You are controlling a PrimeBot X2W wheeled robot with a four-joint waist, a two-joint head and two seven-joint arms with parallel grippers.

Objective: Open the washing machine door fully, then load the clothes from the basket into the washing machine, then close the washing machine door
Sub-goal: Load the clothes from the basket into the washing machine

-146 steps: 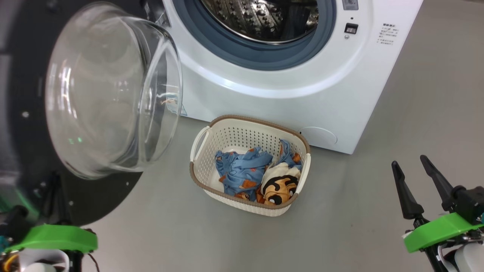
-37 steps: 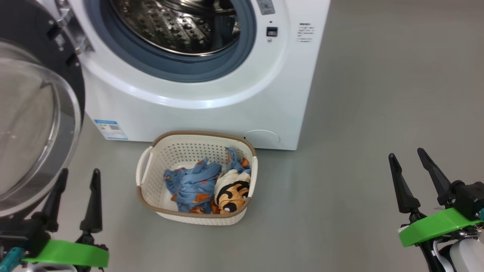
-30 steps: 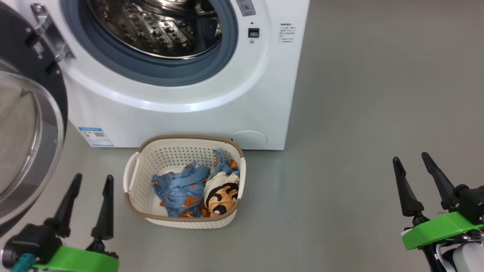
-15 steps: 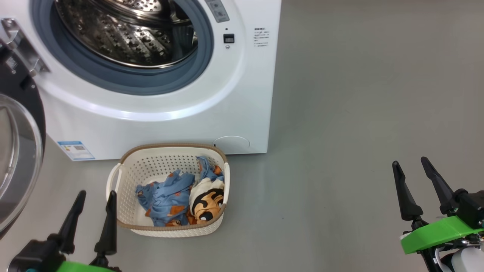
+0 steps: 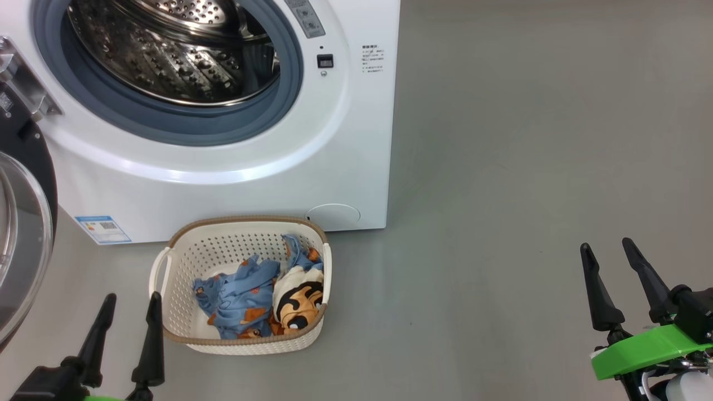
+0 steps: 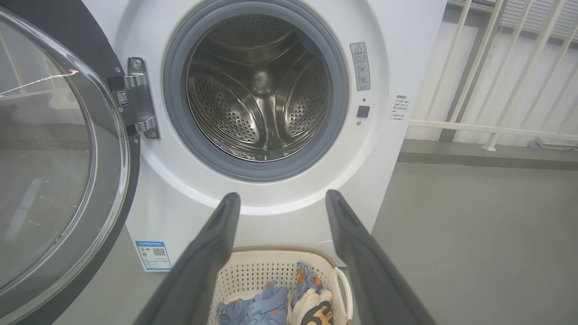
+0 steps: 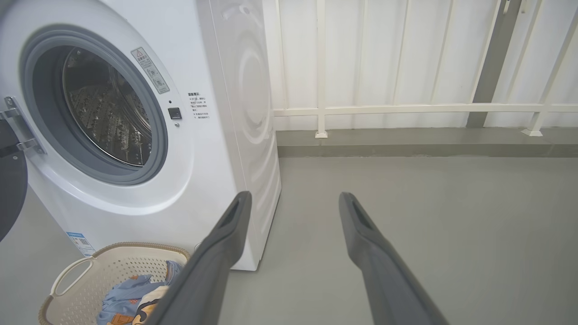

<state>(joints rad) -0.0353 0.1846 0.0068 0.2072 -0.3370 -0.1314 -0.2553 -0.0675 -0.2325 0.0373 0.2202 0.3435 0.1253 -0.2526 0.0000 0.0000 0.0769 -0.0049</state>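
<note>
The white washing machine [image 5: 223,167] stands open, its steel drum [image 6: 257,97] bare inside. Its black glass-domed door [image 5: 19,245] hangs swung out at the left [image 6: 54,158]. On the floor in front sits the cream basket [image 5: 172,267] holding the clothes [image 5: 262,298], blue printed pieces and a cream cartoon one. My left gripper [image 5: 131,301] is open and empty, just left of the basket's near corner. In its wrist view the left gripper [image 6: 282,196] points at the machine front above the basket [image 6: 280,262]. My right gripper [image 5: 607,248] is open, empty, far right over bare floor.
Grey floor [image 5: 501,167] stretches to the right of the machine. A white railing and wall [image 7: 406,108] run behind, above a low kerb. A blue label [image 5: 103,228] marks the machine's lower left front.
The head view has swung right, so machine, door and basket slid leftward in frame. The left gripper came away from the door and now sits beside the basket. The right gripper moved with the view.
</note>
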